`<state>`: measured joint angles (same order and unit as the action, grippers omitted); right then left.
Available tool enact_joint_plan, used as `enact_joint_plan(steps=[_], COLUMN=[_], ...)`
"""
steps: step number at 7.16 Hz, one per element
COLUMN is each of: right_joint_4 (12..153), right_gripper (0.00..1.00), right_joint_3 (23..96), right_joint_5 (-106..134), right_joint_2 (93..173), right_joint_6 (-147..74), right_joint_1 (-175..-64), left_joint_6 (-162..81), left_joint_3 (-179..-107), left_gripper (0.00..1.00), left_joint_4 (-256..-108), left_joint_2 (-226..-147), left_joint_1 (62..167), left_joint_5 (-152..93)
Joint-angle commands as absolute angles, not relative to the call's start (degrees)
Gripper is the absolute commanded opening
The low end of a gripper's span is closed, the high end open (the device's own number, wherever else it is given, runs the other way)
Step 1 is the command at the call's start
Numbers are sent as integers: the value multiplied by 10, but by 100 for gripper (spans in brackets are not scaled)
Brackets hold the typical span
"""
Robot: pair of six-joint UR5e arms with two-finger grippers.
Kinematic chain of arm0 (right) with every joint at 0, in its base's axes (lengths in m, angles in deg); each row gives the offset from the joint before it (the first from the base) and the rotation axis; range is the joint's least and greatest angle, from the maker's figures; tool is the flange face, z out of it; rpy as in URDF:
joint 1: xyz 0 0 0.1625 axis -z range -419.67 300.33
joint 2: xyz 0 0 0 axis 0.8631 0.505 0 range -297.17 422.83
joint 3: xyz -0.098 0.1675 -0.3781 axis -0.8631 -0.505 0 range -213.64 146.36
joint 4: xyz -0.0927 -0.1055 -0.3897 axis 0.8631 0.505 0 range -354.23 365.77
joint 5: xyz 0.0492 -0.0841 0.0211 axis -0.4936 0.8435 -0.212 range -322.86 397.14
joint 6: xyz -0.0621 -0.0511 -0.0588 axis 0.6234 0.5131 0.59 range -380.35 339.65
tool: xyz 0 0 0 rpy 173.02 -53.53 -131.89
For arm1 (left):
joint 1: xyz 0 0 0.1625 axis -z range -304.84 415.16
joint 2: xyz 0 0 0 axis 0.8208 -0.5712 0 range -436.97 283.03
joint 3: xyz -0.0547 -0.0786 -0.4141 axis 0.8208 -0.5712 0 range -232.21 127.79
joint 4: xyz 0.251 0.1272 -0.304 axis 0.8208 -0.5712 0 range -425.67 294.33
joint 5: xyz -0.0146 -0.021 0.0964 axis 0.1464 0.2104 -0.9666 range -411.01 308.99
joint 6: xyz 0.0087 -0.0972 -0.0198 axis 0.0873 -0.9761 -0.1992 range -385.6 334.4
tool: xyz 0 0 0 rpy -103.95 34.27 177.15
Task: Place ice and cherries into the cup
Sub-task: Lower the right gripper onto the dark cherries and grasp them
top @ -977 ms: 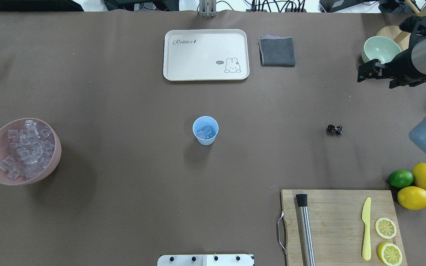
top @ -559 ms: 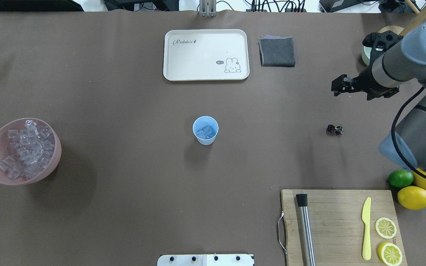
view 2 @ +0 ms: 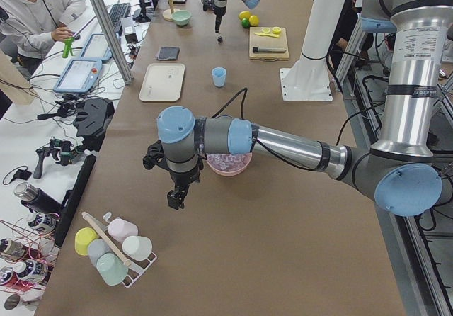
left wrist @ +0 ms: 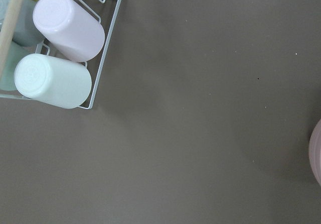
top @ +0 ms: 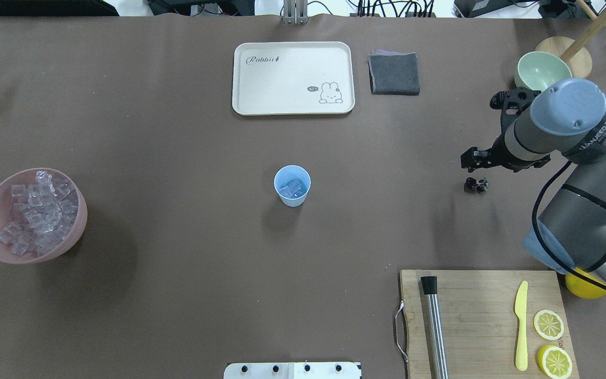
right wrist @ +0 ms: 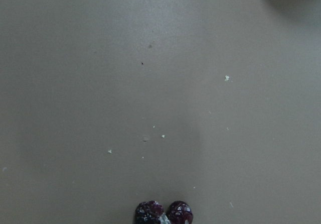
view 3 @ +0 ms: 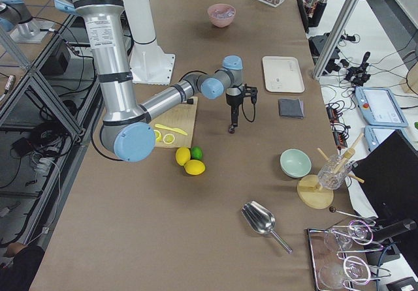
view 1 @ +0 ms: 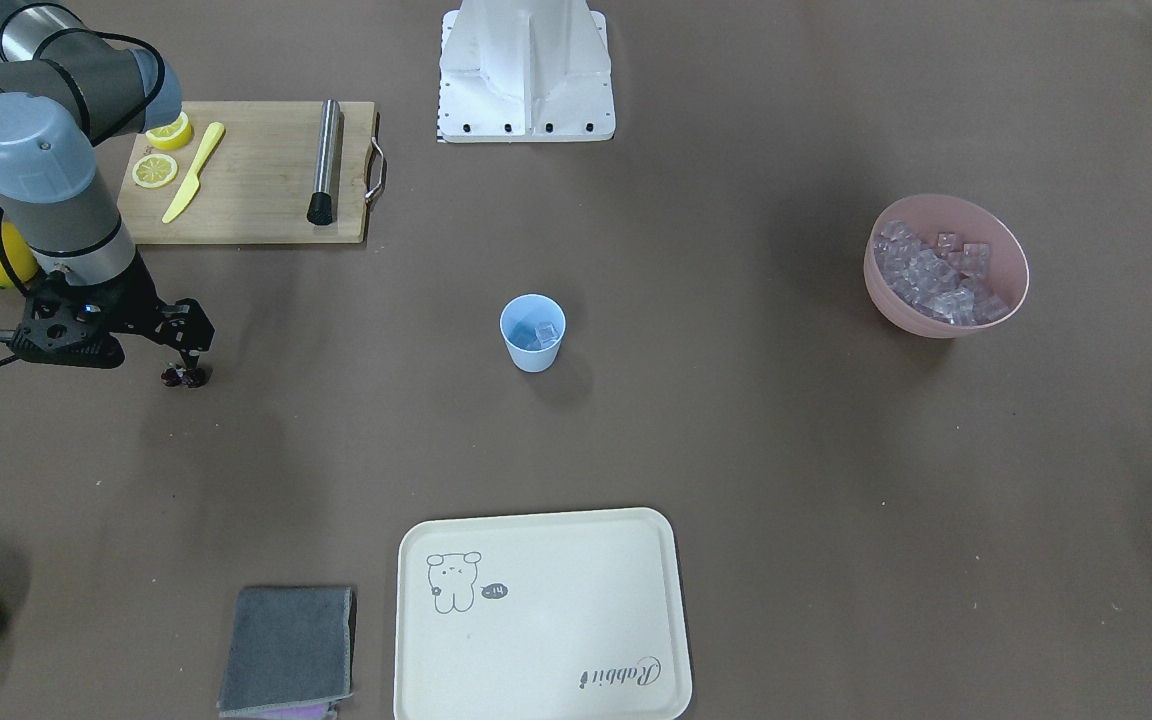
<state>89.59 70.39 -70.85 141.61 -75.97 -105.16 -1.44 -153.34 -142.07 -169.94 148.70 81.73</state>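
Note:
The light blue cup (top: 292,199) stands mid-table with a few ice cubes (top: 293,187) inside it. More ice (top: 37,213) fills a pink bowl (top: 80,221) at the left edge. The cherries (top: 476,184), two dark red berries, lie on the table far right of the cup. My right gripper (top: 470,160) hangs just beyond and above them, open with nothing in it; the right wrist view has the cherries (right wrist: 163,213) at its bottom edge. My left gripper (view 2: 173,199) shows only in the exterior left view, near the pink bowl (view 2: 228,164); it is open and empty.
A cream tray (top: 293,78) and a grey cloth (top: 394,73) lie at the far side. The pale green bowl (top: 542,68) is far right. A cutting board (top: 482,321) holds a knife, a muddler and lemon slices. A rack of cups (left wrist: 55,58) is near the left arm.
My right arm has swung in from the table's right edge, and its gripper has come down toward the cherries. The cup, ice and cherries have not moved.

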Motion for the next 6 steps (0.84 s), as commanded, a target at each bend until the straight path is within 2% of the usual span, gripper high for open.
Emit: enact_joint_plan(steps=[1,2,3,5,6], right_joint_4=[895,896,896,896,896], right_gripper=[75,70,59,52,43], right_joint_3=[695,694,686,678,678], right_joint_5=[-694,-694,-694,-694,-694], right_joint_2=[1415,1418,1418,1417,1417], right_joint_6=[-747,-748,-746,-740,-741], right_joint_1=[-1030,-1030,-1030,-1030,-1030], left_joint_6=[-13,-13,-13,-13,-13], left_joint_3=[-1533,-1533,-1533,-1534,-1534], left_gripper=[99,99,99,99,99], left_joint_4=[-1421,-1422,-1422,-1422,-1422], left_joint_2=[-1693,-1692,-1691,-1691,-1691], left_joint_1=[1488,1488,1487,1487,1487], left_joint_5=[817,817,817,817,817])
